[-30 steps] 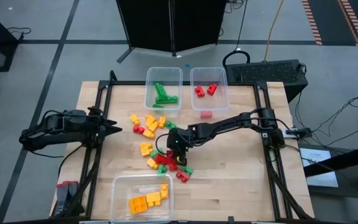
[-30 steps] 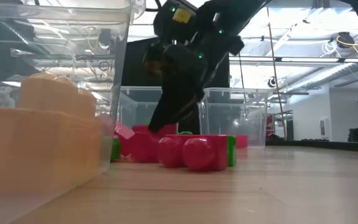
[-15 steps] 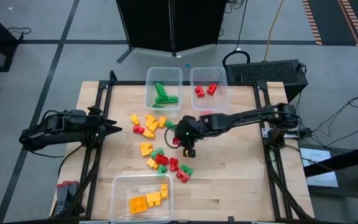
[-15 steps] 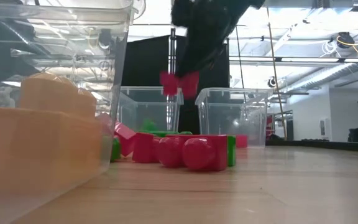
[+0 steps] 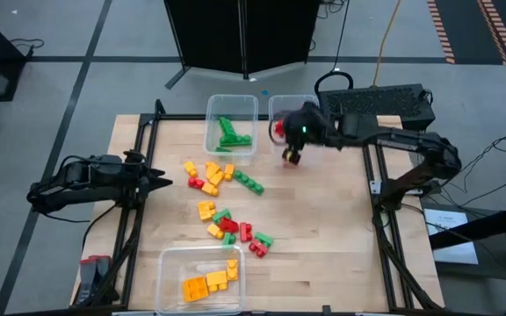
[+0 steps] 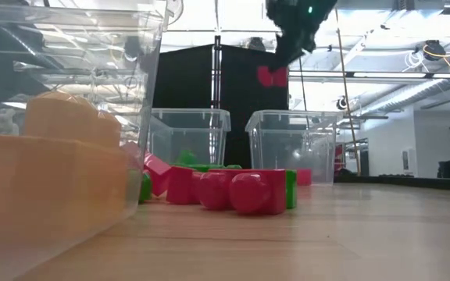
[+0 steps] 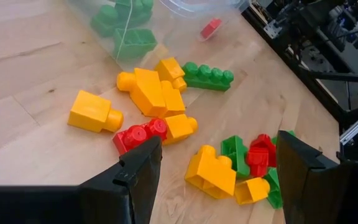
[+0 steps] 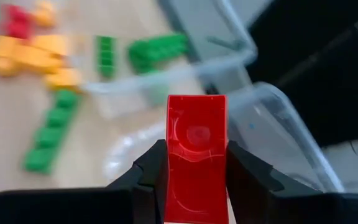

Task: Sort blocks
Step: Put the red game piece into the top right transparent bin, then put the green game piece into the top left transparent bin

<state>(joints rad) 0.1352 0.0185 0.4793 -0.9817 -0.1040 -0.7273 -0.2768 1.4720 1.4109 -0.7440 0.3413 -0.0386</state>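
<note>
The red block [image 8: 197, 152] is up in the air now, pinched between the right gripper [image 5: 292, 151] fingers, right at the near edge of the red tub [image 5: 275, 104] at the far side of the table [image 5: 341, 219]. A second ago that gripper was down in the loose pile [image 5: 235, 230] in the middle of the table, half a second ago it was lifting off with the red piece, and now it's swung across to the far side. So the pick clearly worked and this is the carry, basically over the drop spot. In the low view the block [image 6: 272, 76] hangs well above the tub rim [image 6: 291, 114].

My guess is the next bit is just nudging a little farther so it's properly over the tub and letting go. One red block [image 5: 290, 161] lies just inside that tub's near wall, so a short drop could end the same way.

Still plenty left: yellow, red and green blocks are scattered mid-table, the green tub [image 5: 231, 123] has a few greens, the near tub [image 5: 200, 281] holds yellows.

The left gripper [image 5: 161, 183] sits parked at the left edge, fingers spread wide, looking at the pile and not touching anything.
</note>
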